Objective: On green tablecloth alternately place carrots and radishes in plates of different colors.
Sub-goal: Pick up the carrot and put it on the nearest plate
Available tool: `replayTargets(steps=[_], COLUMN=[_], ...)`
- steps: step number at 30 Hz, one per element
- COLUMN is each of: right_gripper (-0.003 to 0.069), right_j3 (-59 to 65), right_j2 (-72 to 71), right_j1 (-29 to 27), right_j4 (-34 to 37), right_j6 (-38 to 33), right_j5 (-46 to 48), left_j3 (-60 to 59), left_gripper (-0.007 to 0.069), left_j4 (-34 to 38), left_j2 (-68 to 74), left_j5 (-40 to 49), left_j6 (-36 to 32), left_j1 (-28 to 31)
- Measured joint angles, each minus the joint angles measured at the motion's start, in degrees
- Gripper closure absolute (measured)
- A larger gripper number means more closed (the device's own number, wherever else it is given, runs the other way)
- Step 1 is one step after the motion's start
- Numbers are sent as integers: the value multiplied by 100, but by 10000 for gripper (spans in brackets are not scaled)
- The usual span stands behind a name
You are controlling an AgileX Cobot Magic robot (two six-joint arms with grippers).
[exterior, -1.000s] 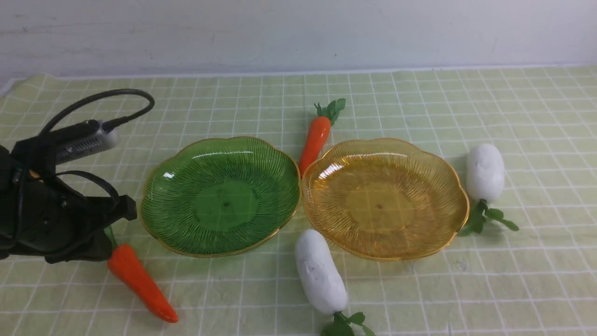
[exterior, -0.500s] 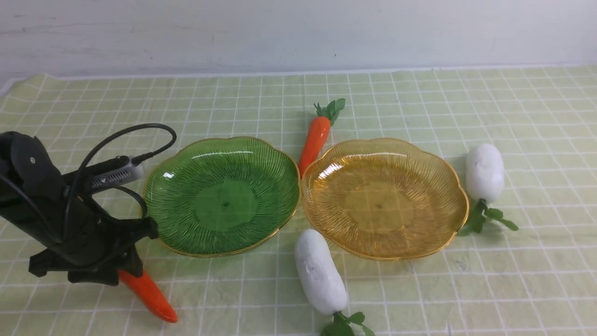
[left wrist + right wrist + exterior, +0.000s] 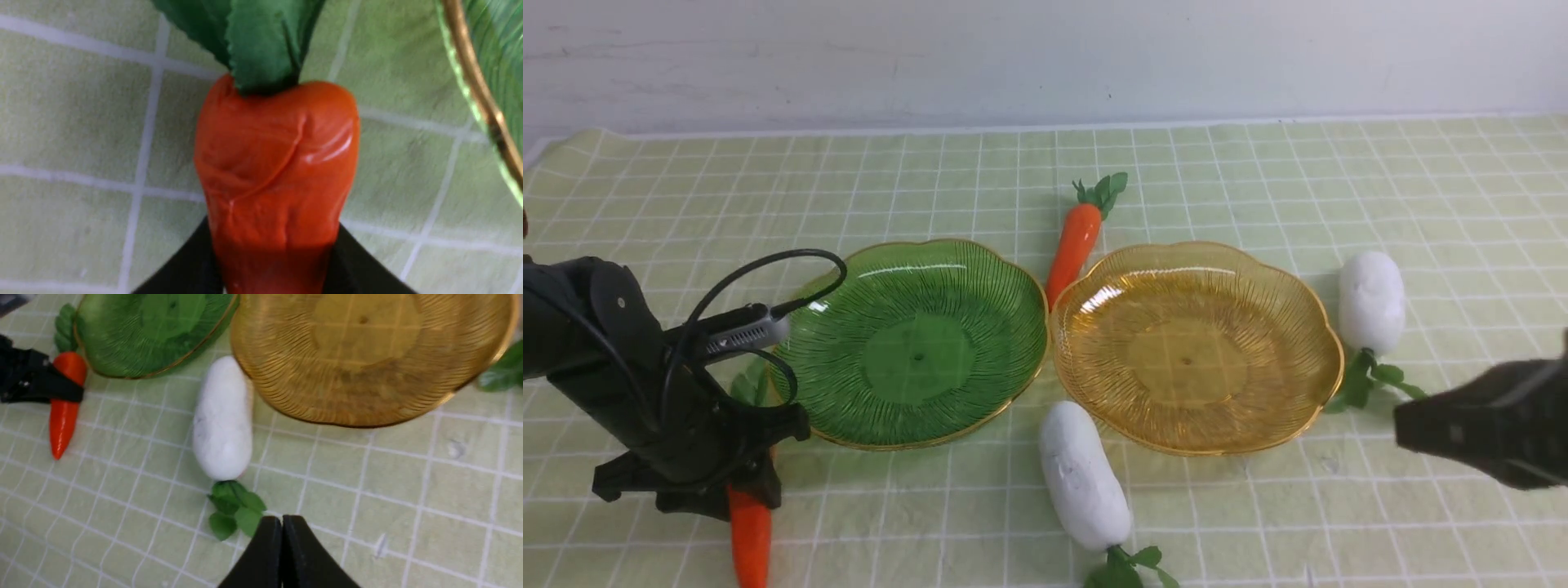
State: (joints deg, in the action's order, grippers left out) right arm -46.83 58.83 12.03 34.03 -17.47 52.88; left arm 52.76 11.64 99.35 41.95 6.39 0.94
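The nearer carrot (image 3: 751, 539) has swung round, pinched in the left claw (image 3: 719, 498), its middle hidden.

Left tool (image 3: 753, 490) hides part of carrot (image 3: 750, 535); 1 radish's leaves (image 3: 1123, 570) cut off by front view's edge.

Two leafy orange carrots (image 3: 750, 535) (image 3: 1076, 245), two white radishes (image 3: 1084, 475) (image 3: 1372, 302) and green (image 3: 919, 347) and amber (image 3: 1196, 351) empty plates lie across the gridded green cloth (image 3: 980, 531), one carrot near its far edge.

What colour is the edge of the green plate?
Gold, all around the green plate. The front view shows it best.
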Motion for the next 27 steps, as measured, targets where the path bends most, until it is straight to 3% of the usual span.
replayTargets(steps=[2, 4, 6, 11, 15, 18, 21, 23, 27], right_gripper=[673, 673, 671, 657, 599, 490, 306, 234, 122], right_j3=[-341, -439, -623, -905, -1224, -1443, -1692, -1802, -2011], right_j2=[558, 808, 1463, 2513, 3186, 3607, 4081, 4294, 4627], right_j1=[109, 217, 659, 1370, 1737, 1947, 2087, 2114, 2141], right_j4=[257, 317, 343, 45, -172, -240, -247, -247, -188], right_j6=[-692, -947, -1285, -1104, -772, -718, -714, -714, -714], right_j5=[147, 148, 29, -306, -532, -793, -893, -905, -936], left_j3=[51, 123, 379, 1187, 2016, 2642, 3143, 3329, 3576], left_gripper=[370, 370, 370, 370, 370, 370, 370, 363, 265], left_j4=[-214, -276, -233, 271, 600, 363, 106, 80, 68], left_j2=[-245, -450, -913, -1289, -841, -21, 692, 942, 1310], left_j5=[395, 529, 778, 909, 985, 1029, 1036, 1036, 1133], left_j6=[0, -1, -145, -1151, -1573, -1798, -1805, -1811, -1811], left_j1=[0, 0, -21, -389, -732, -858, -863, -863, -884])
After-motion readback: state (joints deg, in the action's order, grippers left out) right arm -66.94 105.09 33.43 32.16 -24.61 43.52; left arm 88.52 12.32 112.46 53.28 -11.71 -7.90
